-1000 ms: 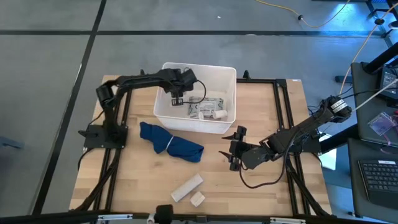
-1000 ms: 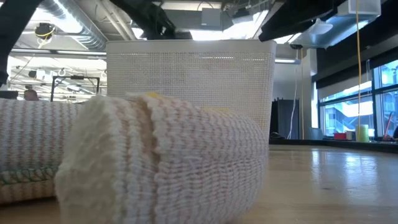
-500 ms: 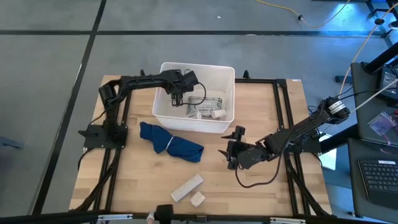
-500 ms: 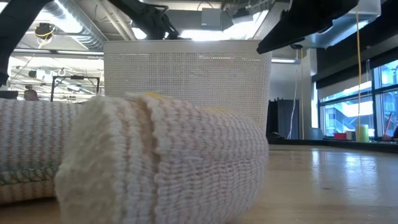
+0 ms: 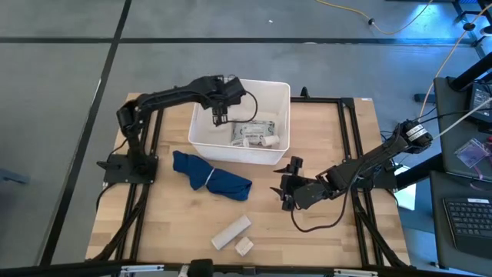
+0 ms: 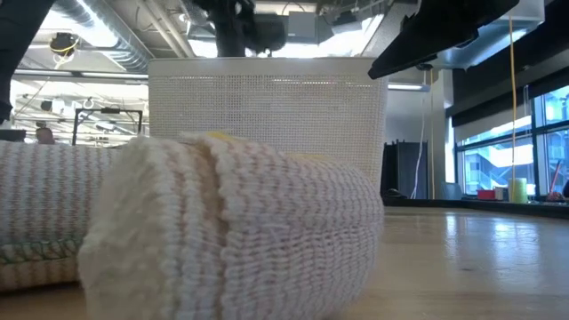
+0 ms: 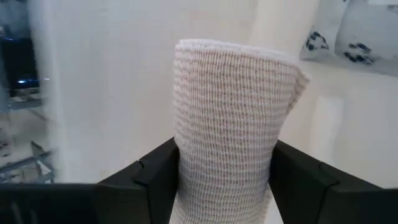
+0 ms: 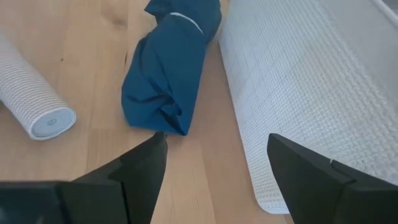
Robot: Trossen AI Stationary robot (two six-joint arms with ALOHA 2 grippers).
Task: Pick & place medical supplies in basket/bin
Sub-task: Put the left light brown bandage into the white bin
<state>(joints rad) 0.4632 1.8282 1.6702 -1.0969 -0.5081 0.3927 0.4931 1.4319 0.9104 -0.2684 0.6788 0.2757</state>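
Observation:
The white bin (image 5: 201, 115) stands at the table's far middle with several packets and vials (image 5: 254, 135) inside. My left gripper (image 5: 219, 117) hangs over the bin's left part, shut on a beige bandage roll (image 7: 230, 106). My right gripper (image 5: 283, 185) waits open above the bare wood to the right of the dark blue cloth (image 5: 211, 177), touching nothing. A second bandage roll (image 5: 231, 231) and a small beige block (image 5: 244, 246) lie on the wood near the front edge; in the low view they fill the foreground (image 6: 222, 231) before the bin (image 6: 267, 107). My left gripper pinches the bandage roll's two sides (image 7: 186, 174) between its fingers, at the roll's near end. The fingers slant down into the bin and lie along the roll. The roll is narrower between the fingers than at its free end (image 7: 242, 53), which points toward the bin's floor.
The blue cloth (image 8: 168, 68) lies just in front of the bin's near wall (image 8: 292, 93). A grey dotted roll (image 8: 34, 106) lies on the wood in front of the cloth. Black frame rails run along the table's left and right sides; the wood at the front right is bare.
My left gripper has risen from low inside the bin to above its left part. The bin has slid a little toward the table's left edge.

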